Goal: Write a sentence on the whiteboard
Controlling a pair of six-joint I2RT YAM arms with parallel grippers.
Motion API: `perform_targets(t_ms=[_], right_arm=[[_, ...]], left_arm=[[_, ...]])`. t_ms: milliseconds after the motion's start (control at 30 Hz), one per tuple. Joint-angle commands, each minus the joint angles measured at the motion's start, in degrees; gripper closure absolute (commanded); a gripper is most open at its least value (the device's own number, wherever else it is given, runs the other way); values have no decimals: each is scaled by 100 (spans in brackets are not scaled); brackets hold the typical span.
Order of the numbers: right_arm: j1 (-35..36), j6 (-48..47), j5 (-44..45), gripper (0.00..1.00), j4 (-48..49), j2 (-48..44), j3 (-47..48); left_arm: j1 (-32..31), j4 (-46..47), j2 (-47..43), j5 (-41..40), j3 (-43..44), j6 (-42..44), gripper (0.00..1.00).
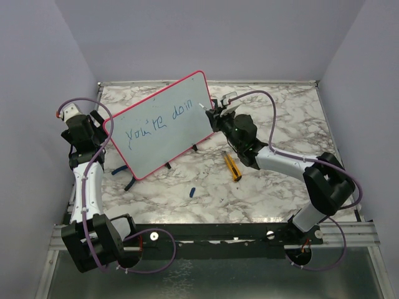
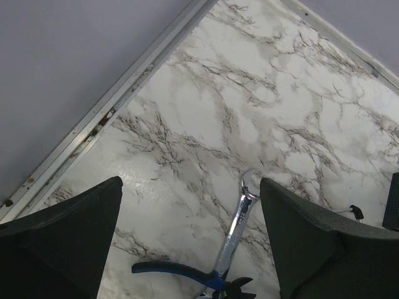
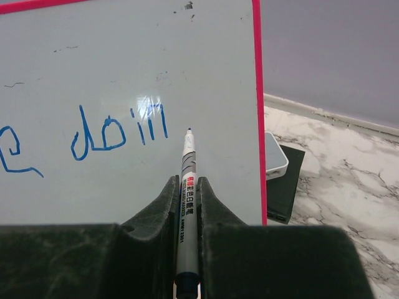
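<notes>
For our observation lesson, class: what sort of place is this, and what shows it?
Likely a robot lab test cell: left arm and right arm bolted at the edge of a marble-look table, blank walls around it, the right gripper holding a marker at a whiteboard.

Light is bright, even and diffuse, coming from above. In the top view the whiteboard [image 1: 161, 128] throws only a soft shadow onto the worktop [image 1: 249, 193]. In the right wrist view, 1 pale glare patch sits above the blue letters, and the marker [image 3: 187, 187] print is sharp. The fingers [image 2: 62, 243] of the left hand [image 2: 190, 182] look dark and slightly soft.
</notes>
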Motion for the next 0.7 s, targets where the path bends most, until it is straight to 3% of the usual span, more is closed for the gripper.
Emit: perform_targets(t_ms=[0,667], right_arm=[[-69,-63,36,100,85,159,238],[-190,-72,-148,100,122,542,662]], left_arm=[[-36,116,-96,102,-53,31,8],[-60,116,-69,102,-53,35,8]])
